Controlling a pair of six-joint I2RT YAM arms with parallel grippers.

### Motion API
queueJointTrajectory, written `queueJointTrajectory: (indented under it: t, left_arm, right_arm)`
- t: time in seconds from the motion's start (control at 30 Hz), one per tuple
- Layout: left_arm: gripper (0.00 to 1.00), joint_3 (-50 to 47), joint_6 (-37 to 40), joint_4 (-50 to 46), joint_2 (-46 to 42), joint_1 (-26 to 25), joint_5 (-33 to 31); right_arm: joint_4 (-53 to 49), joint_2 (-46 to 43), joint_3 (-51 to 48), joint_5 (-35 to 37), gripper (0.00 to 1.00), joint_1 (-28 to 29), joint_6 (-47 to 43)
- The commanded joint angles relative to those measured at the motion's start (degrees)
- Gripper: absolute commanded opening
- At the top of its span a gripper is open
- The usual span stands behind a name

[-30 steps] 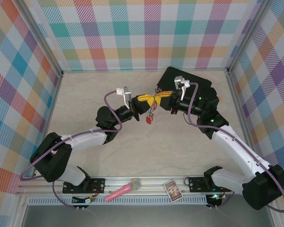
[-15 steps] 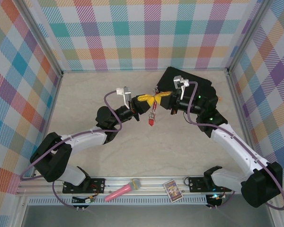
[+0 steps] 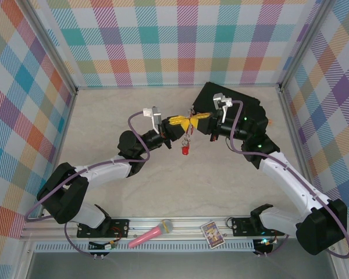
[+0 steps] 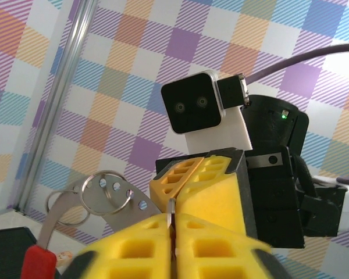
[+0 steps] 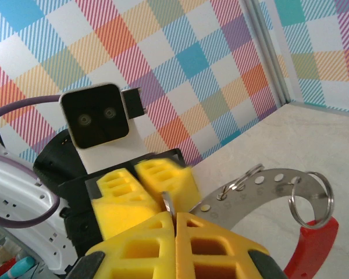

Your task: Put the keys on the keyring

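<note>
From above, we see the left gripper (image 3: 182,122) and the right gripper (image 3: 196,118) tip to tip, their yellow fingers meeting. The keyring (image 3: 188,135) hangs just under the meeting tips. Its red end (image 3: 185,151) dangles lower, clear of both grippers.

In the left wrist view, the left gripper (image 4: 173,232) has its fingers almost together, with a thin metal edge standing in the narrow slit at the tips. We cannot tell whether they pinch it or have let go. Straight ahead of those tips sits the right gripper (image 4: 200,174), its fingers pressed together. The keyring's (image 4: 141,204) flat metal band curves away to the left of our fingers, with a small ring (image 4: 82,192) threaded on it.

In the right wrist view, the right gripper (image 5: 175,232) is clamped on the keyring's (image 5: 262,189) metal end, which pokes up between the tips. The left gripper (image 5: 142,180) faces it just beyond, one finger blurred. The band sweeps off to the right of our fingers, carries a small ring (image 5: 291,203), and ends in a red arc (image 5: 314,247) at the lower right.
</note>
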Motion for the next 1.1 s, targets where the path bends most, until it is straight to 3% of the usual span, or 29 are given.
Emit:
queueJointTrajectory:
  t: [0.0, 0.6, 1.07]
  left_arm:
    - [0.28, 0.52, -0.28, 2.95, 0.52, -0.2, 1.61]
    - [0.24, -0.65, -1.54, 2.78, 2.22, 8.12, 12.42]
    - [0.23, -0.85, 3.26, -1.19, 3.2, 9.73, 23.43]
  right_arm:
    - [-3.04, -1.25, 2.03, -1.62, 0.0, -0.1, -3.44]
    - [-28.26, 2.83, 10.31, -4.64, 0.0, -2.96, -25.38]
    - [-42.47, 9.28, 17.26, -7.26, 0.0, -2.88, -43.29]
